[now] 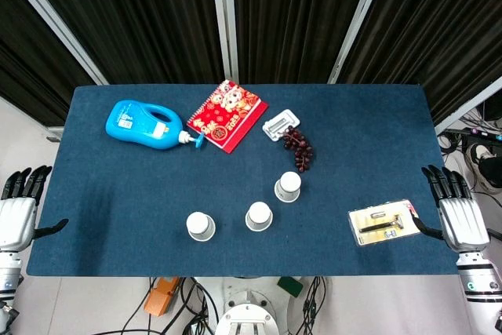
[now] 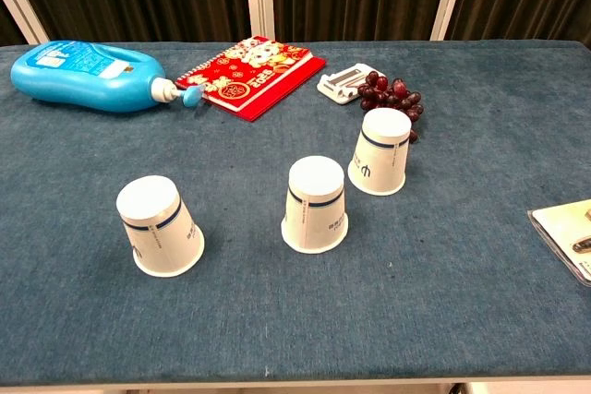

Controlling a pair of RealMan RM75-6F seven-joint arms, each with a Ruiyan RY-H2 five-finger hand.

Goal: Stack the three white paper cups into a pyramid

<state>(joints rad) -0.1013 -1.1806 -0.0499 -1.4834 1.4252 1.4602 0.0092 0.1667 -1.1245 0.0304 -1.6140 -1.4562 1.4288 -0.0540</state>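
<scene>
Three white paper cups stand upside down and apart on the blue table (image 1: 110,217). The left cup (image 1: 201,226) (image 2: 159,226) is nearest the front edge, the middle cup (image 1: 259,216) (image 2: 315,204) sits to its right, and the right cup (image 1: 288,187) (image 2: 380,151) stands further back. My left hand (image 1: 19,208) hangs off the table's left edge with fingers spread and nothing in it. My right hand (image 1: 457,213) hovers off the right edge, also spread and empty. Neither hand shows in the chest view.
A blue detergent bottle (image 1: 143,123) lies at the back left beside a red notebook (image 1: 227,115). A white clip (image 1: 278,126) and dark grapes (image 1: 299,147) lie behind the right cup. A packaged razor (image 1: 382,223) lies near my right hand.
</scene>
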